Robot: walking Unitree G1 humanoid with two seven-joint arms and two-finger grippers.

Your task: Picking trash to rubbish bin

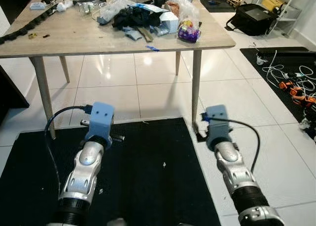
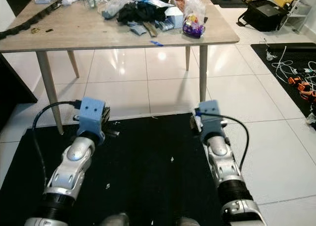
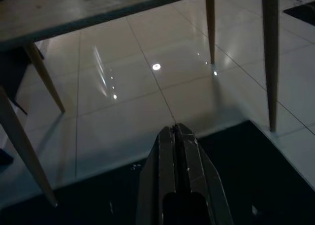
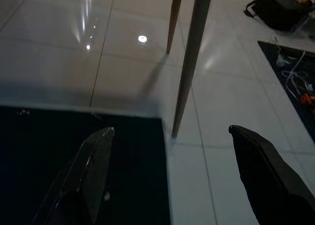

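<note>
Left gripper (image 3: 176, 136) with both black fingers pressed flat together, nothing between them, pointing over the edge of a black floor mat (image 3: 236, 166) toward glossy white tile (image 3: 128, 102); right gripper (image 4: 172, 136) spread wide, one finger (image 4: 96, 161) over the mat, the other over the tile, nothing held, a wooden table leg (image 4: 189, 72) standing just beyond the gap between the tips.

Seen from the head: two silver forearms reaching forward and down over the mat, each capped by a pale blue wrist block trailing a black cable; left arm (image 1: 84, 171) wholly above the mat; right arm (image 1: 232, 166) above the mat's right edge, near the front right leg of the table.

Ahead, well apart from both grippers: a light wooden table (image 1: 74, 35) on slanted legs; on its far right half, a heap of trash (image 1: 148, 18) made of clear plastic bags, a crumpled black cloth or bag, pale wrappers and a clear bag with purple and yellow contents near the right edge; a small blue scrap (image 1: 152, 48) at the front edge; a black chain-like strip (image 1: 24, 28) along the left side.

Off to the right on the floor: a black bag (image 1: 254, 18); white cables (image 1: 286, 72) and orange pieces lying on a second dark mat; no rubbish bin recognisable.
</note>
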